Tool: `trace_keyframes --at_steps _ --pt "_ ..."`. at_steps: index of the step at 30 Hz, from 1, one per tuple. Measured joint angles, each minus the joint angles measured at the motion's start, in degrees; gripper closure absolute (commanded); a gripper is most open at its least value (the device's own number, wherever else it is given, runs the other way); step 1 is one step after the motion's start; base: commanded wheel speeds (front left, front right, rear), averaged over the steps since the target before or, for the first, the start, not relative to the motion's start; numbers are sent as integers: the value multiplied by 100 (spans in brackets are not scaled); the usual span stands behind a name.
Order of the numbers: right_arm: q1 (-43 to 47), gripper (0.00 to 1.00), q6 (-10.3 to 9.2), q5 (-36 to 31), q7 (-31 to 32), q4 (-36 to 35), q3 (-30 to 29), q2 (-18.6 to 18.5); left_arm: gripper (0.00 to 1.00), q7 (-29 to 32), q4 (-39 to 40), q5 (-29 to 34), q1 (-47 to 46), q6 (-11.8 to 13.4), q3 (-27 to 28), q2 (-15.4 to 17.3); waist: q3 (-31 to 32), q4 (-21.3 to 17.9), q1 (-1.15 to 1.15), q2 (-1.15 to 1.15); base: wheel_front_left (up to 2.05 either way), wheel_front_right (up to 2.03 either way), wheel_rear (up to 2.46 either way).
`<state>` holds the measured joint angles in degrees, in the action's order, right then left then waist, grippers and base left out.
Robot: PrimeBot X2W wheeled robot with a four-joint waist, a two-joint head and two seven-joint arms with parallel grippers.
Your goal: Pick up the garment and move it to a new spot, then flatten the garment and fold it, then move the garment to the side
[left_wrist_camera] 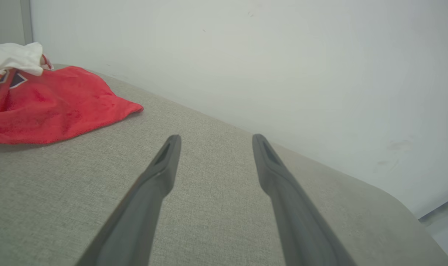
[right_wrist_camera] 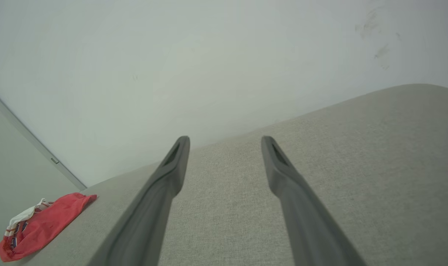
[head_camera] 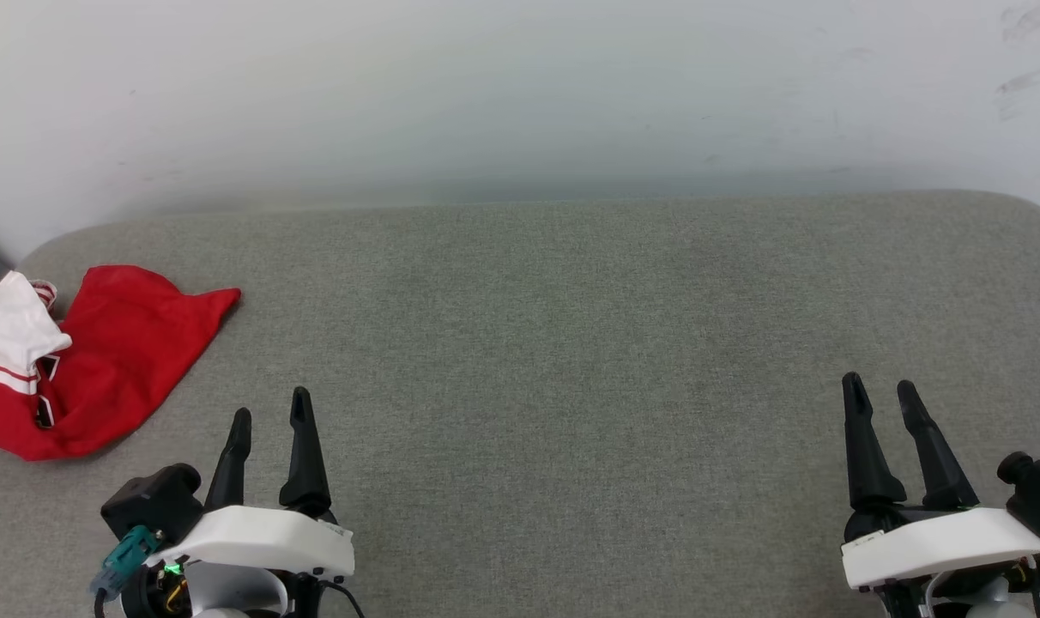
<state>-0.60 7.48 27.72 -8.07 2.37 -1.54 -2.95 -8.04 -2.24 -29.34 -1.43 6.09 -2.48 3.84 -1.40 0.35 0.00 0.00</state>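
Observation:
The garment (head_camera: 108, 360) lies crumpled at the table's far left edge, red with a white sleeve bunched on its left side. It also appears at the upper left of the left wrist view, garment (left_wrist_camera: 54, 107), and small at the lower left of the right wrist view, garment (right_wrist_camera: 39, 225). My left gripper (head_camera: 271, 412) hovers open over the cloth-covered table just right of and nearer than the garment, with nothing between its fingers. Far off at the lower right, my right gripper (head_camera: 879, 386) is open and holds nothing.
A grey fabric table (head_camera: 554, 343) with rounded corners spans the scene. A white wall (head_camera: 520, 94) stands directly behind its far edge. The table's left edge runs right beside the garment.

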Motion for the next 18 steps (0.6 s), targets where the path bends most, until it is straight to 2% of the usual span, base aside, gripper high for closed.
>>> trace_keyframes --at_steps 18 --pt "74 0 1 -1040 -254 -167 83 -1 0 -256 104 965 99 45 -223 67 20 -8 0 0 0 0 0"
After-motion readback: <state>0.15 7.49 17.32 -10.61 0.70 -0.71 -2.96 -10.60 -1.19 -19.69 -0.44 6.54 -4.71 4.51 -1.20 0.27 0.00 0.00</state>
